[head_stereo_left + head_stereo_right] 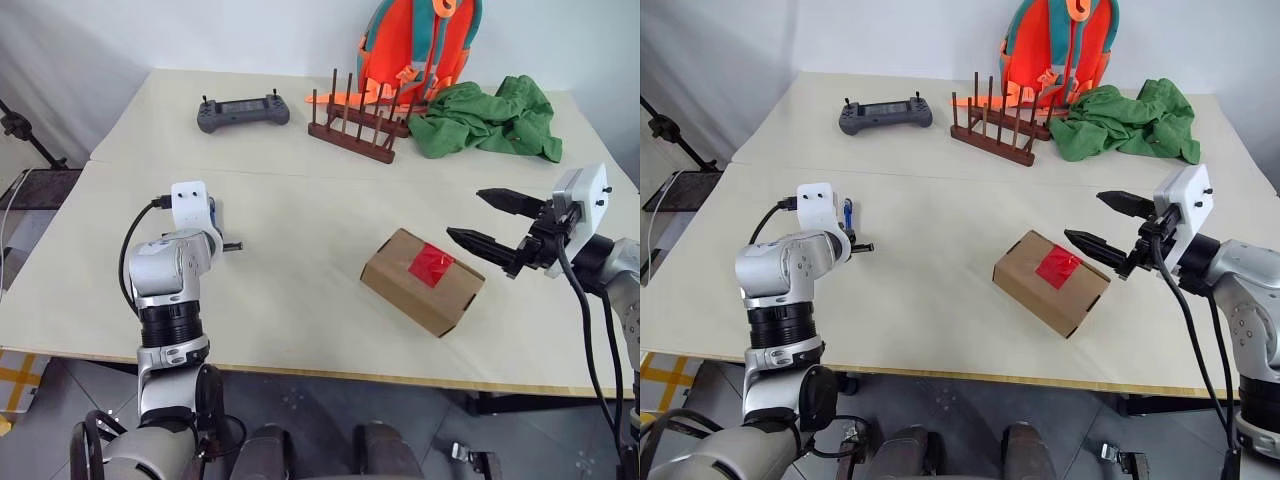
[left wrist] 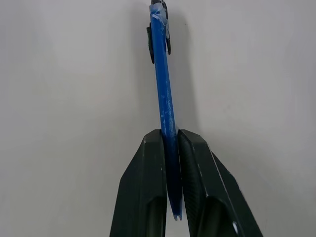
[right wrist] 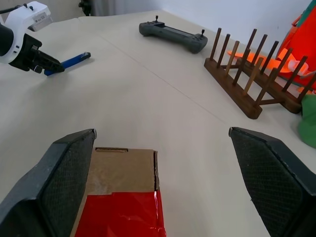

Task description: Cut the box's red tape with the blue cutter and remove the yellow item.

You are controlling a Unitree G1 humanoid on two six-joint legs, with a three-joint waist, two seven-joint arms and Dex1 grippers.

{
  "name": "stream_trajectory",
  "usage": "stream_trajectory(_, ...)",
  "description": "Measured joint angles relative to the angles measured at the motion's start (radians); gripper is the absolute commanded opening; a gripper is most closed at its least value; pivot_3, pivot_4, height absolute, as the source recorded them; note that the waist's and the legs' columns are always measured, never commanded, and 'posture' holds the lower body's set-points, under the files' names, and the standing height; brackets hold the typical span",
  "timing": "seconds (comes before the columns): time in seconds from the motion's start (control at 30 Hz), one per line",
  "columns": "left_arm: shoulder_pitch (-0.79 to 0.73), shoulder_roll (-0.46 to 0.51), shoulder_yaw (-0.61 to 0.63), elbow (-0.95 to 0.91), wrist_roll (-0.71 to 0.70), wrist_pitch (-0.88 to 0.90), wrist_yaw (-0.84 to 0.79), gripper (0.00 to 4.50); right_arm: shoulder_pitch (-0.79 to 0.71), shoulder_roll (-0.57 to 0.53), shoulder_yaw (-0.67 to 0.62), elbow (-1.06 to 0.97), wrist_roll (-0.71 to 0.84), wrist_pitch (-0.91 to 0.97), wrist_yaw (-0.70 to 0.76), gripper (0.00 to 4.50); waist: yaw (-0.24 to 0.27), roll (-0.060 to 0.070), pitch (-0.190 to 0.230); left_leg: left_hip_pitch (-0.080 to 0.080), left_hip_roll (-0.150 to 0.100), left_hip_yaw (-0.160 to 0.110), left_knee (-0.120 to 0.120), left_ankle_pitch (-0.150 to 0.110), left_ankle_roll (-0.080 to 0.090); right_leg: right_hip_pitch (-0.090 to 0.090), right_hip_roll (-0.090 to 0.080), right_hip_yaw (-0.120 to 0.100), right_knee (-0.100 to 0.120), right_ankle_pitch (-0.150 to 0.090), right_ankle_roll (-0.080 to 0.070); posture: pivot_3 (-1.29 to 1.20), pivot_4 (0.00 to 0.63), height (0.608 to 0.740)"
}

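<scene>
pickup step: left end effector (image 2: 170, 148) clenched on blue cutter (image 2: 163, 89), right end effector (image 1: 490, 225) released over box (image 1: 420, 280); next, carry blade to red tape (image 1: 431, 264).

box (image 1: 424, 280) brown, closed, on table | red tape (image 1: 431, 265) intact on top | blue cutter (image 2: 163, 94) clamped in left pincer (image 2: 171, 148)

arms: silver, black joints | wrist housings: white | cables: black

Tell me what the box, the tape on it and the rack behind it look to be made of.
Box: plain brown cardboard, matte, with a flap seam.
Tape: glossy red plastic film, by its sheen.
Rack: dark stained wood, seemingly, with upright pegs.
</scene>
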Motion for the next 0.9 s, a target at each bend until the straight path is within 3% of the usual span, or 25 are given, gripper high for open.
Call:
stream_trajectory(0.43, -0.026, -0.016, 0.020, 0.024, -0.017, 0.004, -0.011, 4.48, -0.001, 0.000, 0.000, 0.000, -0.007, 0.002, -0.001, 4.50, -0.006, 0.000, 0.000, 0.001, 0.001, 0.000, 0.000, 0.001, -0.001, 0.000, 0.001, 0.001, 0.001, 0.000, 0.000, 0.00, 0.150, 0.740)
stream_trajectory(0.9, -0.078, 0.002, 0.154, 0.038, -0.027, 0.103, -0.020, 4.48, -0.015, -0.008, 0.001, 0.006, -0.009, 0.019, 0.003, 4.50, -0.008, 0.000, 0.000, 0.002, 0.001, 0.002, 0.000, 0.001, -0.001, -0.001, 0.001, 0.002, 0.003, 0.000, 0.000, 0.00, 0.150, 0.740)
